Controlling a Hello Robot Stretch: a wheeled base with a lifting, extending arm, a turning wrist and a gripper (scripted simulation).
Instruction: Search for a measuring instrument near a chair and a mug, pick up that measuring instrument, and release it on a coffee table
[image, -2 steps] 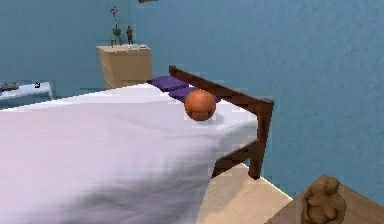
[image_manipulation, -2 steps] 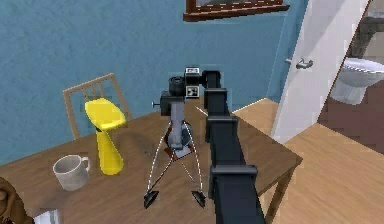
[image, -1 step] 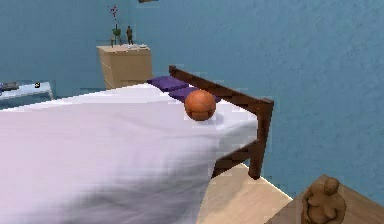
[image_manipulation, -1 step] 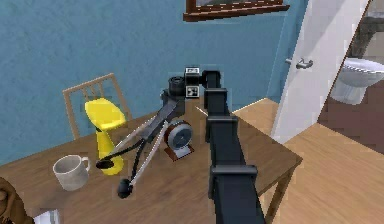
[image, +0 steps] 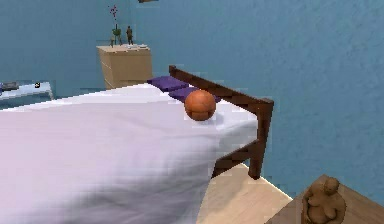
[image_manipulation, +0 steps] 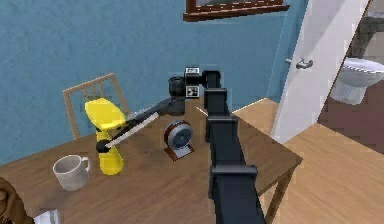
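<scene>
Arm (image_manipulation: 232, 165), a dark square bar, rises from the bottom edge of the arm side view across a brown wooden table (image_manipulation: 275, 160). Two white marked squares (image_manipulation: 196, 72) stand at its far end. From there the gripper (image_manipulation: 103, 147) reaches down to the left, its two thin fingers (image_manipulation: 135, 122) ending at a yellow container (image_manipulation: 104, 125) that stands on the table. Whether the fingers are spread or pressed together cannot be told, nor whether the gripper holds anything, since the container stands right at its far end. The measuring instrument, a small round dial (image_manipulation: 180, 135) with a reddish rim on a short base, stands upright on the table just left of the arm, between the arm and the yellow container and below the gripper's dark body. A white mug (image_manipulation: 71, 171) stands near the table's left end, left of the container and nearer the camera. A wooden chair (image_manipulation: 92, 95) stands behind the table against the blue wall. At the right, a white door (image_manipulation: 320, 70) gives onto a room with a toilet (image_manipulation: 360, 78). In the forward view, a bed (image: 100, 150) with a white cover carries an orange ball (image: 200, 104) and purple pillows (image: 168, 86) near its dark headboard (image: 235, 100). A light wooden dresser (image: 125, 65) stands beyond, and a brown statuette (image: 323, 200) sits at the lower right.
</scene>
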